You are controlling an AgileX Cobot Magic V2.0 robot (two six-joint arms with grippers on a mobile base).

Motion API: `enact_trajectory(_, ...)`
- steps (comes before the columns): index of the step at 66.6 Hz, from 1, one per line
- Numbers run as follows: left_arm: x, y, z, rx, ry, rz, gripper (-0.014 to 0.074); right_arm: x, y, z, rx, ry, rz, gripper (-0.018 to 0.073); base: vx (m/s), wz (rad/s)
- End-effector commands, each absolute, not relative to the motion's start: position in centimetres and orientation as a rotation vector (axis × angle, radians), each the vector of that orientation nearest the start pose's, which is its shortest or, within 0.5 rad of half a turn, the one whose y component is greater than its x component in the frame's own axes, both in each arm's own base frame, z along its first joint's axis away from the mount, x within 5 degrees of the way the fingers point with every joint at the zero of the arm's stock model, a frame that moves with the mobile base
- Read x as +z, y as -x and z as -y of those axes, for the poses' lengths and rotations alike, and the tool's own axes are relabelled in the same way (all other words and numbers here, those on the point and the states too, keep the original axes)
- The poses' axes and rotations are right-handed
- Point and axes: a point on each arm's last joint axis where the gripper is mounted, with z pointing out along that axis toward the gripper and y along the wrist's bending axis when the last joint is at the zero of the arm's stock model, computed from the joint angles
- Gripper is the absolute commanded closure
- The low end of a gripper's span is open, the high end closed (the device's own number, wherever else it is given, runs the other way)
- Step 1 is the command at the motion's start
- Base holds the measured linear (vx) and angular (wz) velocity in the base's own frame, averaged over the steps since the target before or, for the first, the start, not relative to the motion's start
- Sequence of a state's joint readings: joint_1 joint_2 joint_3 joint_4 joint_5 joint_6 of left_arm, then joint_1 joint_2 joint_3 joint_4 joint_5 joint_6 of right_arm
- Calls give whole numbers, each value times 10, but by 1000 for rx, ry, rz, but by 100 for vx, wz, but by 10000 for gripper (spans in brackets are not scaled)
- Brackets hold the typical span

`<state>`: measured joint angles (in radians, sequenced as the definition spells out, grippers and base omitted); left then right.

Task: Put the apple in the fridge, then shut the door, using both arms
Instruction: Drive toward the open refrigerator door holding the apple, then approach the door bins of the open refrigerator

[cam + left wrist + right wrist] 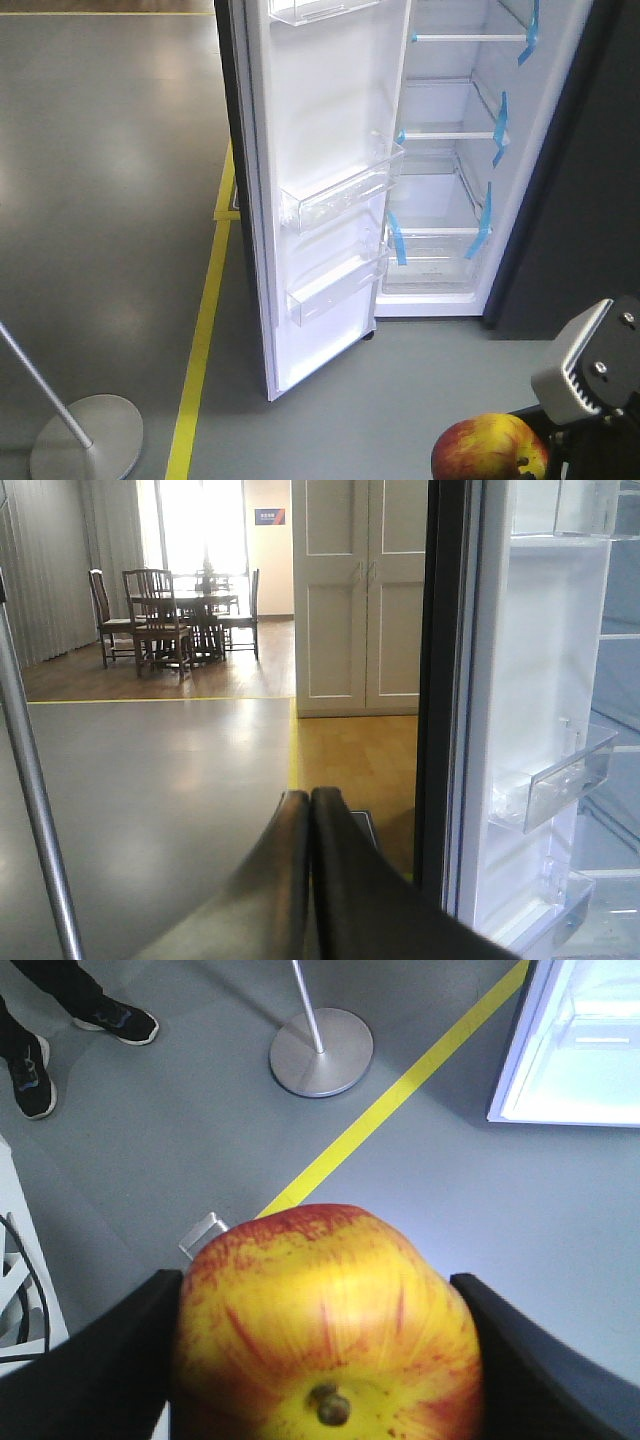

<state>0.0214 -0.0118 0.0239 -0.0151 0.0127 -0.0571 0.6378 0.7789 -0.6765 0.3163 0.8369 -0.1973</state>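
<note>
Red-yellow apple [322, 1290] clamped in right gripper [318, 1365], near right, well short of fridge [545, 150]. Door [320, 120] open, left. Left gripper [311, 815] pinched together, empty. Step: carry. Next: reach far, onto shelf [440, 232].

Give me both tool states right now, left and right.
Left tool: closed, nothing between the fingers.
Right tool: closed on the apple.

Test lab — floor tape [205, 330], dining set [180, 610]
</note>
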Motion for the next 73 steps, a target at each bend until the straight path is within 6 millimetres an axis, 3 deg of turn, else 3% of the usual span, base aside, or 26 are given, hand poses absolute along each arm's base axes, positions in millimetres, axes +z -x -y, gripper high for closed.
enact_trajectory(1,218,-53,-1,-52,75,-1399,603,316,-100,-101,604,820,-2206,392,11,-2)
enact_trajectory(73,218,-53,-1,-52,75,-1399,603,316,-100,-101,604,820,-2206,392,9,-2)
